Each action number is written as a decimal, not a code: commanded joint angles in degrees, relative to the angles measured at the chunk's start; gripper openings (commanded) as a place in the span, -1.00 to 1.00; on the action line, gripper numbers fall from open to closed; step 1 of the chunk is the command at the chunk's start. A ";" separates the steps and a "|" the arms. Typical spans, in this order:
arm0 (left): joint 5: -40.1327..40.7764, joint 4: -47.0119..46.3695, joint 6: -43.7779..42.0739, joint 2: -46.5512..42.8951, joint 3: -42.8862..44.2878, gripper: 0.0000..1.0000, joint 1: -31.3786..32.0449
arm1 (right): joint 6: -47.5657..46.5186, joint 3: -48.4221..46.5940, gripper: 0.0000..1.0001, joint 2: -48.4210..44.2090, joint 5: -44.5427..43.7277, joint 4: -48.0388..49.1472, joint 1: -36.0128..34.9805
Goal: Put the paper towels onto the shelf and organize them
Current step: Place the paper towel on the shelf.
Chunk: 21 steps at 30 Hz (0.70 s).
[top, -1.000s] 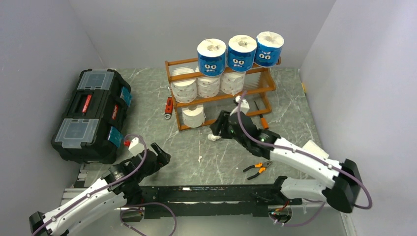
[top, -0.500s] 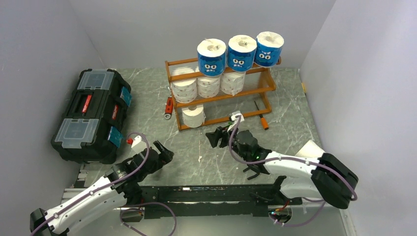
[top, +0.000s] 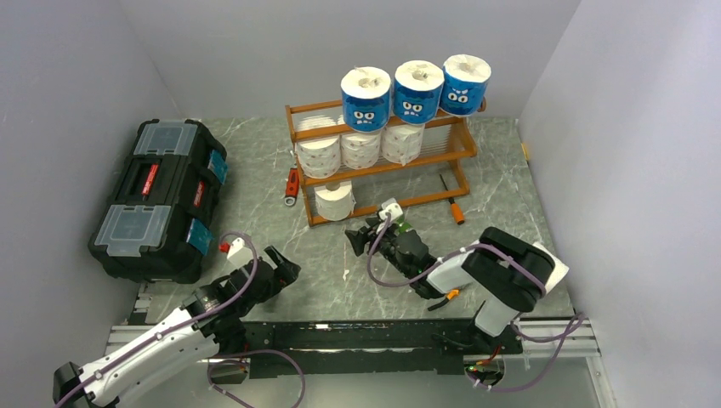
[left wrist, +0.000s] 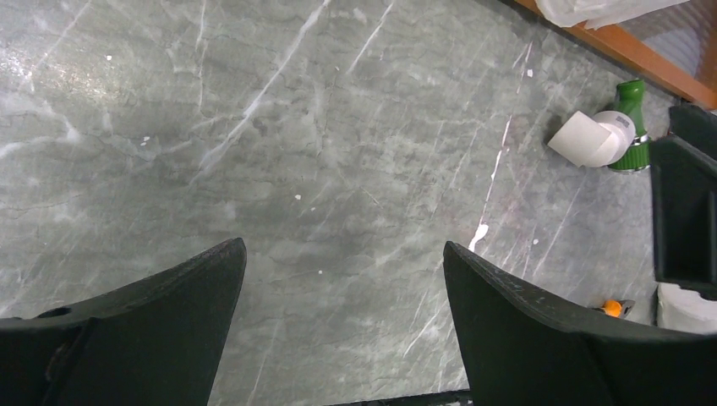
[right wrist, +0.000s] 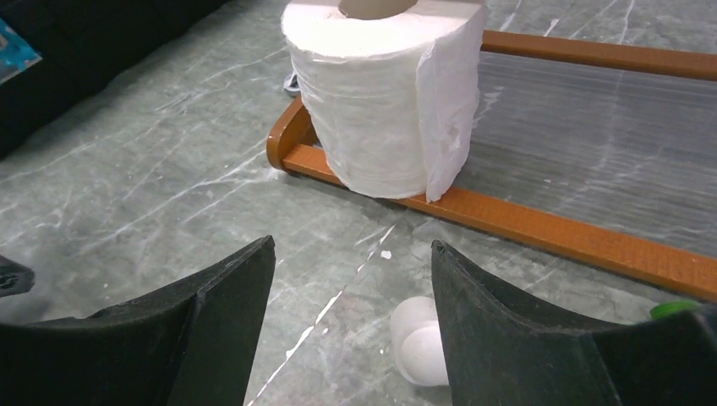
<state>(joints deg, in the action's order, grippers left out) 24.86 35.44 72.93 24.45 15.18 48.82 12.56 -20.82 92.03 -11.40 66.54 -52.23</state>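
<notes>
The shelf (top: 387, 167) stands at the back of the table. Three blue-wrapped paper towels (top: 366, 100) line its top tier. Three white rolls (top: 360, 149) fill the middle tier. One white roll (top: 334, 201) stands upright at the left end of the bottom tier, also seen close up as the white roll (right wrist: 380, 97) resting over the shelf's front rail (right wrist: 541, 228). My right gripper (top: 361, 240) (right wrist: 351, 254) hovers low over the table in front of that roll, open and holding nothing. My left gripper (top: 282, 270) (left wrist: 342, 254) is open over bare table, well short of the shelf.
A small white object and a separate green one lie on the table under my right gripper. A black toolbox (top: 161, 195) sits at the left. Orange-handled pliers (top: 446, 296), a screwdriver (top: 455, 208) and a red tool (top: 292, 187) lie around the shelf. Grey walls close three sides.
My right arm has lowered and turned its gripper, and its jaws have opened wider. The left arm has barely moved.
</notes>
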 commanded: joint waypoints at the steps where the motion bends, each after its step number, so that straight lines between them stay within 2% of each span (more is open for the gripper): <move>1: 0.63 1.07 1.02 -1.64 -0.03 0.86 -0.16 | -2.18 -3.94 0.40 4.20 0.32 9.97 -0.16; 10: 0.66 2.86 1.86 -1.41 0.16 0.86 -0.19 | -2.39 -9.94 0.37 11.61 -2.17 10.39 -0.16; 21: 0.76 3.47 2.49 -1.50 -0.21 0.85 -0.16 | -2.76 -15.89 0.34 16.07 -3.87 6.81 -0.07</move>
<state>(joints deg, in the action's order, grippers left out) 24.86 38.72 74.67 23.05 15.09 48.82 10.59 -33.89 107.00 -13.74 72.47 -52.23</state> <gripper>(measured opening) 0.929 0.679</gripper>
